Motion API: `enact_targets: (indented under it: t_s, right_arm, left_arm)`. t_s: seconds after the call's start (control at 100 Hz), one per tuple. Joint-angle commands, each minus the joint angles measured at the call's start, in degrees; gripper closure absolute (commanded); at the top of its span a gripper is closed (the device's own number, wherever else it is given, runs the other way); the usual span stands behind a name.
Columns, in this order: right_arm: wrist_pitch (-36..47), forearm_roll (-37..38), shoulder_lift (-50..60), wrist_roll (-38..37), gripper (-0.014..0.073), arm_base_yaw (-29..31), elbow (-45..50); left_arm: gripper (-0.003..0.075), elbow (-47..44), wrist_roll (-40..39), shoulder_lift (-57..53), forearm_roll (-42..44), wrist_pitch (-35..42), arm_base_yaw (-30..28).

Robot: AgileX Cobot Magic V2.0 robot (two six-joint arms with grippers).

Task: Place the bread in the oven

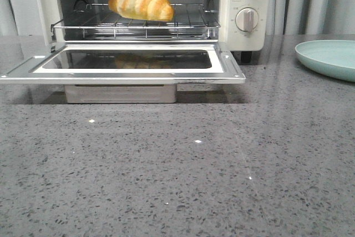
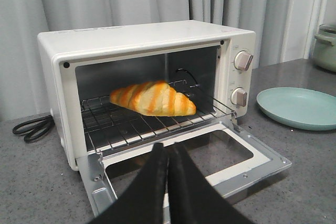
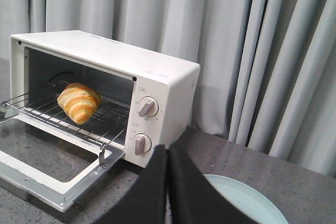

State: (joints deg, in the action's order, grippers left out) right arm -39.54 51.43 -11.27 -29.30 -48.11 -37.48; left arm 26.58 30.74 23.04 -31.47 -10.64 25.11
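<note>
Inside, glossy golden-orange croissant-shaped bread with cream stripes [image 1: 141, 2] lying on the wire rack [image 1: 166, 26] of the cream-white countertop oven [image 1: 236, 20], glass door [image 1: 127, 62] folded down flat, pale green plate [image 1: 330, 58] at three o'clock on the grey speckled worktop [image 1: 177, 165], left fingers [image 2: 167, 153] pressed together holding nothing, right fingers [image 3: 167, 156] likewise closed and empty.

We note the bread [image 1: 142, 2], golden-orange with pale stripes, lying on its side on the wire rack [image 1: 138, 26] inside the oven [image 2: 147, 40]. The cream-white oven's glass door [image 1: 125, 62] hangs fully open, flat toward us.
</note>
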Motion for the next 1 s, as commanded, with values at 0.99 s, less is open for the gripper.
enact_targets:
  t_s: [0.99]
  right_arm:
    - [3.27,2.85,-0.84,-0.25,0.0641,0.1,-1.06]
  left_arm:
    - [0.0742,-27.93,-28.58,-24.64,24.45,-3.12,-20.32]
